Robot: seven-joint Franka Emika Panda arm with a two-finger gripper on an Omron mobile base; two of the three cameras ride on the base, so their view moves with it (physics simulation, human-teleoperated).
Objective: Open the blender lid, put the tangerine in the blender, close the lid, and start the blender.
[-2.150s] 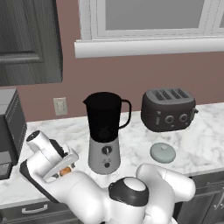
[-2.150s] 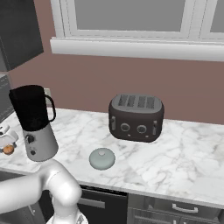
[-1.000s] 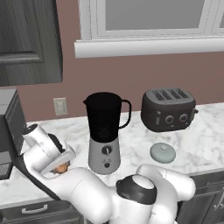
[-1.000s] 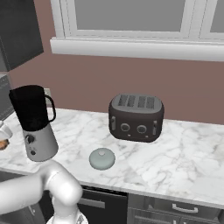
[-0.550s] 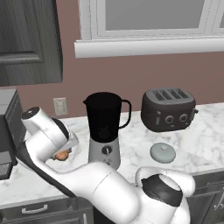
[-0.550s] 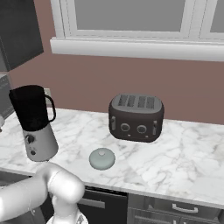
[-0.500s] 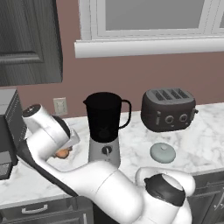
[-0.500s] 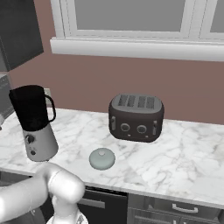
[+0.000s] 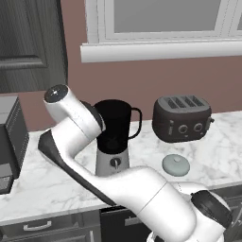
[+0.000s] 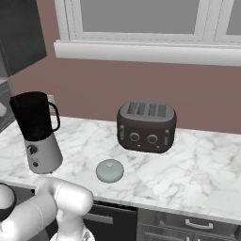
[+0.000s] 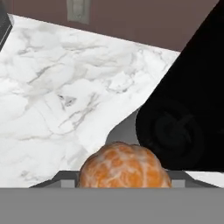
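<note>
A white marble counter (image 10: 188,174) veined in grey is seen beneath a window sill, backed by a flat reddish-brown wall. The blender (image 10: 36,134) stands near the counter's left end: a glossy black jar with a spout and loop handle, set on a tapered silver-grey base carrying a black dial, and the jar mouth is uncovered. The blender lid (image 10: 109,170), a smooth pale grey-blue dome with a small knob, lies flat on the marble between the blender and the toaster (image 10: 146,126), apart from both and close to the counter's front edge. The toaster is a dark, rounded four-slot body with knobs on its face (set well back, near the wall). In the hand view the tangerine (image 11: 125,169) is seen as a round orange fruit with a pebbled, mottled peel, sitting at the gripper (image 11: 122,177) where the fingertips rise; the tips themselves show on either side of it, so the fruit appears to be held, though contact cannot be confirmed. The black jar wall looms just beside the fruit, with its rounded bottom seen over the grey base. Bare marble is left open to the blender's left and in front of the toaster.
</note>
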